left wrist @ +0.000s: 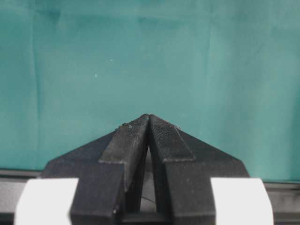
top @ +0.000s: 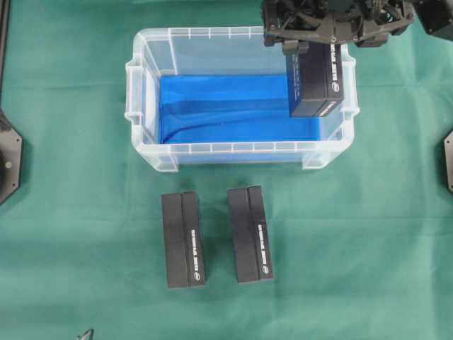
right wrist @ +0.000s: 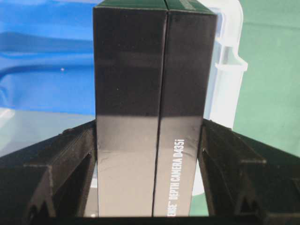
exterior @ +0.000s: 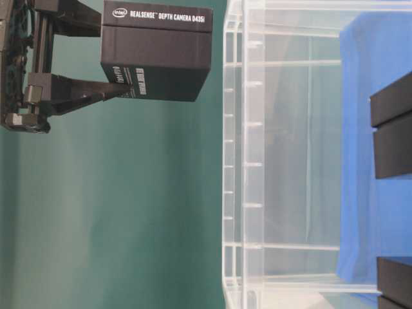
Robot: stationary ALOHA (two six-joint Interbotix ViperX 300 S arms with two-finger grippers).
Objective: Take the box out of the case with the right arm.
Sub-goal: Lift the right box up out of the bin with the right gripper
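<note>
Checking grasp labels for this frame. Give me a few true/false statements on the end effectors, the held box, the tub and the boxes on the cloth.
1. The right end effector is clamped on a black rectangular cardboard box. True.
2. That box lies flat on the blue floor lining of the clear plastic tub. False: the table-level view shows it held up, clear of the tub's rim.
3. Two more black boxes lie on the green cloth outside the tub. True.
4. The left end effector is holding a box. False: its fingers are closed together on nothing.
5. The held box's print reads RealSense Depth Camera D435i. True.
</note>
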